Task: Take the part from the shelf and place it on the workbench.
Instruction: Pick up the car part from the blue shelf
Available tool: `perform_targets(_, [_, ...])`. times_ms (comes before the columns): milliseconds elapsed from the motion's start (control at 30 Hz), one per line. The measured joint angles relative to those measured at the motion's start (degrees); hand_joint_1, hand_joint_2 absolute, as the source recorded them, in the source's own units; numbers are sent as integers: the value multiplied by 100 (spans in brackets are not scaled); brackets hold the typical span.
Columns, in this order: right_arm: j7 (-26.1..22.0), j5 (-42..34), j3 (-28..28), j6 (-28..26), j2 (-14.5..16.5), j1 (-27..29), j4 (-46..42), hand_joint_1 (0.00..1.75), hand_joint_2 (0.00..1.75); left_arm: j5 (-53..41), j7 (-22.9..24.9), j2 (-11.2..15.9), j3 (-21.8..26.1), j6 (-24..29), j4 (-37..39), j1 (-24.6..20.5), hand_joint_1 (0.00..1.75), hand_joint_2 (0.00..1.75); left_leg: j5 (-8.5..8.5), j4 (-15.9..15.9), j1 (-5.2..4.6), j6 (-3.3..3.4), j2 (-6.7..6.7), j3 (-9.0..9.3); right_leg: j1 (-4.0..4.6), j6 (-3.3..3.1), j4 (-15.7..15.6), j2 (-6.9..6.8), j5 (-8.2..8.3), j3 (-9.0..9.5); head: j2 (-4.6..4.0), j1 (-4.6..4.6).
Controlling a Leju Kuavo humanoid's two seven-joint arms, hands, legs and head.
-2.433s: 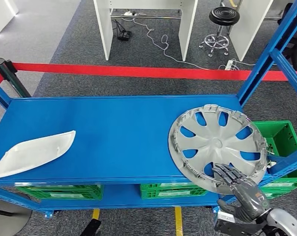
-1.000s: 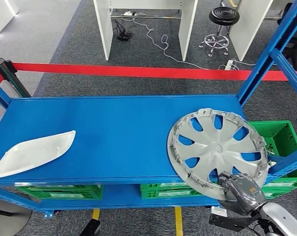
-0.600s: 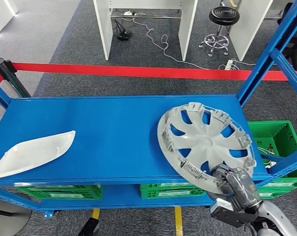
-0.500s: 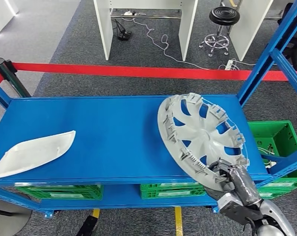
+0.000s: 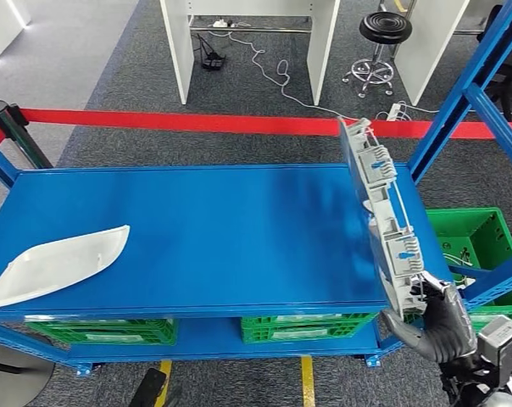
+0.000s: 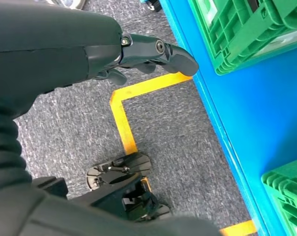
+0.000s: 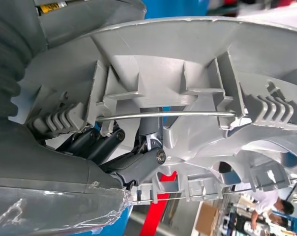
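The right hand (image 5: 440, 326) grips with fingers (image 7: 102, 142) curled, while the left hand (image 6: 102, 54) hangs holding nothing.

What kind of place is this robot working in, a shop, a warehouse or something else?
Most likely a workshop or test floor for car parts. A blue steel shelf holds a white body panel, the right hand grips a grey hubcap, green crates sit beside it, and a red barrier tape fences the area.

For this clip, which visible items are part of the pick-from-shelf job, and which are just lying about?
Job:
- wheel cover, tilted on edge
- right hand, gripping its lower rim
- blue shelf

Lying about:
- white curved panel on the shelf
- green crates
- black stool
- red barrier tape
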Motion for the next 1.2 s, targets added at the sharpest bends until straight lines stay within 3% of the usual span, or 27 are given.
perform_targets(167, [-30, -317, -115, 412, 126, 22, -35, 175, 175, -39, -14, 0, 0, -194, 2, 6, 0, 175, 1, 0, 1, -1, 0, -1, 0, 0, 1, 1, 1, 1, 0, -1])
perform_targets(600, [-125, -232, -101, 888, 166, -117, -144, 175, 175, 102, 458, 28, 38, -472, 2, 21, 0, 175, 2, 0, 0, -1, -1, -8, 0, 0, 1, -2, 0, -2, 0, 0])
perform_targets(733, [-163, -274, -78, 1055, 167, -165, -166, 175, 175, 194, 694, 39, 143, -529, 1, 13, 0, 175, 76, -90, -7, 93, 4, 26, -35, 89, -83, -5, 57, 22, 0, -3])
perform_targets(800, [-196, -338, -72, 1116, 168, -177, -202, 175, 175, 196, 736, 40, 157, -524, 1, 2, 0, 175, 201, -269, 24, 137, 23, 81, -42, 142, 65, -17, -125, -44, 0, 5])
perform_targets(867, [-248, -450, -69, 1188, 169, -190, -239, 175, 175, 196, 775, 40, 181, -515, 1, -5, 0, 175, 266, -350, 49, 139, 44, 81, -76, 192, 673, -29, -565, -250, 0, 17])
perform_targets(933, [-271, -574, -71, 1263, 170, -198, -269, 175, 175, 195, 810, 42, 216, -508, 2, -5, 0, 175, 291, -344, 68, 109, 61, 41, -135, 262, 1276, -32, -862, -410, 0, 19])
perform_targets(967, [-271, -648, -75, 1318, 170, -198, -285, 175, 175, 190, 826, 42, 232, -509, 1, -5, 0, 175, 309, -338, 88, 80, 66, 16, -169, 304, 1321, -35, -858, -370, 0, 18])
perform_targets(1000, [-269, -718, -82, 1375, 170, -200, -303, 175, 175, 184, 840, 42, 244, -512, 1, -6, 0, 175, 327, -327, 116, 46, 67, -11, -202, 347, 1172, -40, -768, -243, 0, 18])
perform_targets(1067, [-262, -851, -104, 1488, 173, -215, -348, 175, 175, 163, 858, 48, 253, -522, 0, -9, 0, 175, 359, -271, 190, -68, 63, -87, -272, 475, 431, -39, -536, 238, 0, 21])
perform_targets(1100, [-260, -889, -114, 1516, 181, -223, -368, 175, 175, 155, 864, 60, 257, -525, -1, -8, 0, 175, 373, -242, 214, -133, 56, -120, -282, 504, 172, -13, -451, 405, 0, 33])
perform_targets(1133, [-257, -927, -122, 1547, 190, -234, -386, 175, 175, 145, 869, 65, 261, -527, -2, -7, 0, 175, 391, -206, 224, -199, 42, -147, -288, 490, 7, 13, -421, 501, 0, 42])
perform_targets(1200, [-230, -1058, -133, 1639, 209, -245, -415, 175, 175, 130, 877, 63, 268, -527, -2, -3, 0, 175, 447, -177, 210, -283, 10, -177, -271, 339, 106, 54, -409, 431, 0, 43])
